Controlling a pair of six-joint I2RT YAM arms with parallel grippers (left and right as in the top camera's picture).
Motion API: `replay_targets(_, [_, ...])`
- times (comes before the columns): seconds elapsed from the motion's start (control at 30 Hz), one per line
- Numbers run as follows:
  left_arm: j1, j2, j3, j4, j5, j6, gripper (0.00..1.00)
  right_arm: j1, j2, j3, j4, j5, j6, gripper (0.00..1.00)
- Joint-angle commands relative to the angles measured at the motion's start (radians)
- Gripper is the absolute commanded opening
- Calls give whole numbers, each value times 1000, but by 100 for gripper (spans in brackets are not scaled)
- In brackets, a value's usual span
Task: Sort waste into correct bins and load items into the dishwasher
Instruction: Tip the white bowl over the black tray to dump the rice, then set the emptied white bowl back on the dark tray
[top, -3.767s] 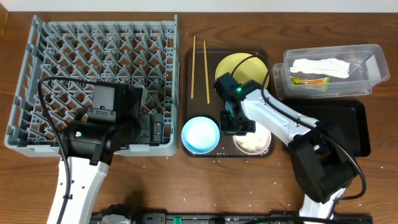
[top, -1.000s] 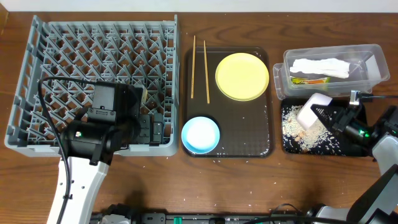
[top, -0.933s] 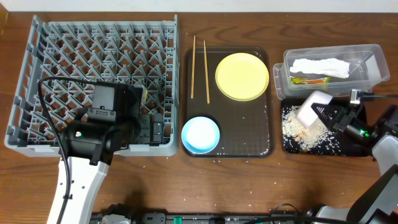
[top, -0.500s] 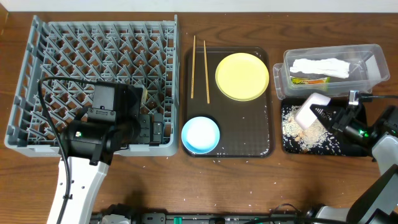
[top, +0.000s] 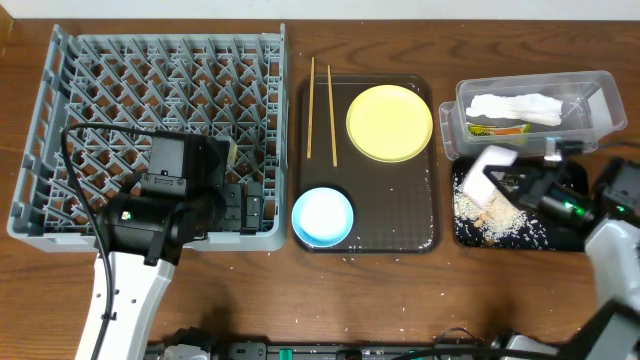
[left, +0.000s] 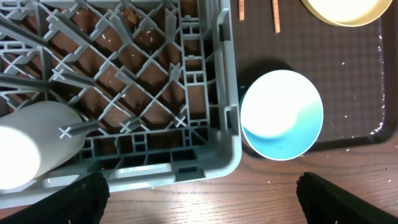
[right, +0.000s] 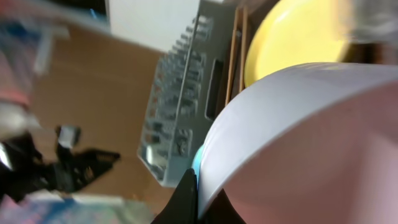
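Observation:
My right gripper (top: 512, 183) is shut on the rim of the white bowl (top: 486, 170) and holds it tipped on its side over the black tray (top: 570, 238). Rice and food scraps (top: 492, 217) lie in that tray's left half. The bowl fills the right wrist view (right: 311, 137), with the gripper (right: 194, 198) pinching its edge. The clear tub (top: 590, 112) holds the white napkin (top: 518, 105) and the green-and-yellow sachet (top: 497, 129). The yellow plate (top: 390, 122), blue bowl (top: 322, 217) and chopsticks (top: 320, 95) are on the brown tray (top: 400, 225). My left gripper (left: 199, 202) is open and empty at the grey rack's (top: 120, 90) front right corner, near the blue bowl (left: 283, 114).
The rack (left: 155, 93) shows bare pegs in the left wrist view, with a white rounded object (left: 31, 149) at its lower left. Rice grains are scattered on the brown tray's right edge (top: 430, 180) and on the wooden table in front of it.
The white bowl, once on the brown tray, is now over the black tray with rice spilled there. In the last second my right gripper shifted the bowl slightly left.

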Motion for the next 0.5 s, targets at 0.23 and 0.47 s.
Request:
replay_targets(0.23, [-3, -3, 26, -3, -10, 10, 98, 627, -164, 4, -35, 715, -16, 1])
replay_targets(0.47, [-3, -3, 26, -3, -10, 10, 98, 954, -100, 4, -30, 1289, 75, 1])
